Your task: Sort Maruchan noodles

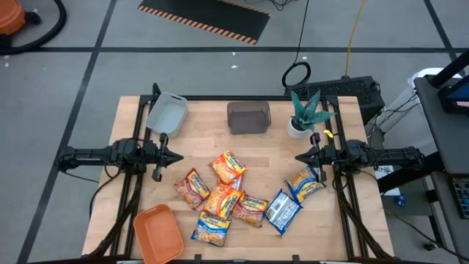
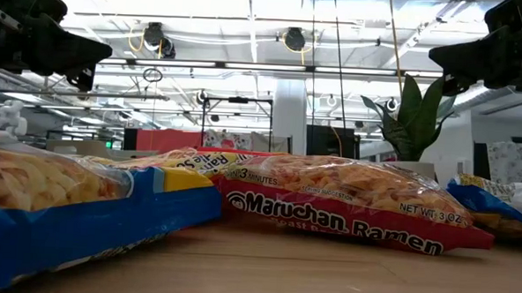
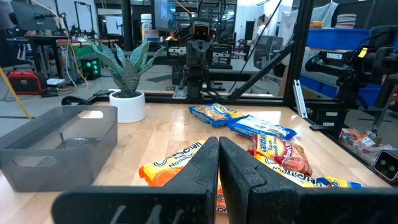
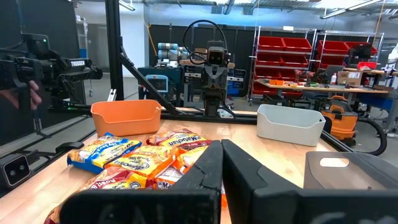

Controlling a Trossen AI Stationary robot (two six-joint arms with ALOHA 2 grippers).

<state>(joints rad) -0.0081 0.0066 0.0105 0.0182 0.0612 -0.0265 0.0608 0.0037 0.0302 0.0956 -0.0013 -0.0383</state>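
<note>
Noodle packets (image 1: pixel 238 196): you have about eight, heaped in a loose overlapping pile at lower centre of the high view, none yet in a bin. Two blue-edged ones (image 1: pixel 293 196) lie apart at the pile's right side, nearest the right arm. You will likely have to peel the overlapped ones off singly.

Bins: light grey bin (image 1: pixel 167 112) at upper left, dark grey bin (image 1: pixel 248 117) at upper centre, orange tray (image 1: pixel 158 233) at lower left. All three ring the pile, presumably as sorting targets, one per flavour.

Potted plant (image 1: pixel 304 114): upper right, beside the dark bin; not part of the job.

Left gripper (image 1: pixel 176 156): at middle left, raised off the table, fingers pressed together, carrying nothing. It points inward at the pile, a waiting pose.

Right gripper (image 1: pixel 300 156): middle right, mirrored, likewise closed and empty.
</note>
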